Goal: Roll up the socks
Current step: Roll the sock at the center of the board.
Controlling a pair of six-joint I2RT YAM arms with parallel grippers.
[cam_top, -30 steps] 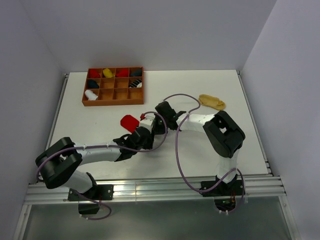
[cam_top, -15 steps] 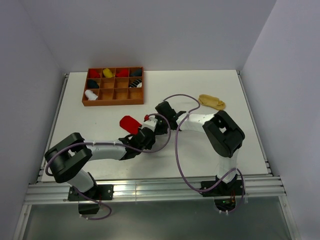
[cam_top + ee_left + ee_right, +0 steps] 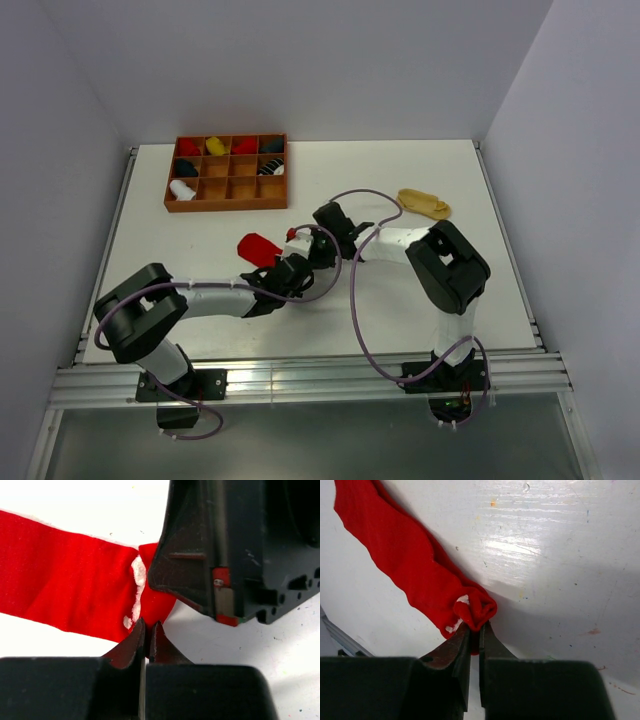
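Note:
The red sock (image 3: 257,245) with white marks lies flat mid-table, stretching away to the left in the left wrist view (image 3: 75,575). My left gripper (image 3: 148,628) is shut on its near edge beside the white pattern. My right gripper (image 3: 476,629) is shut on the curled end of the same sock (image 3: 400,555), where the fabric bunches into a small fold. Both grippers meet at that end (image 3: 293,246), and the right gripper's black body fills the upper right of the left wrist view. A tan-yellow sock (image 3: 424,203) lies flat at the back right.
A brown wooden compartment tray (image 3: 226,207) stands at the back left, with several rolled socks in its cells. The right arm's purple cable (image 3: 356,300) loops over the table between the two arms. White walls enclose the table.
The left gripper's jaws have gone from open to shut at the sock's edge. Its arm has edged slightly toward the right gripper, which still holds the sock.

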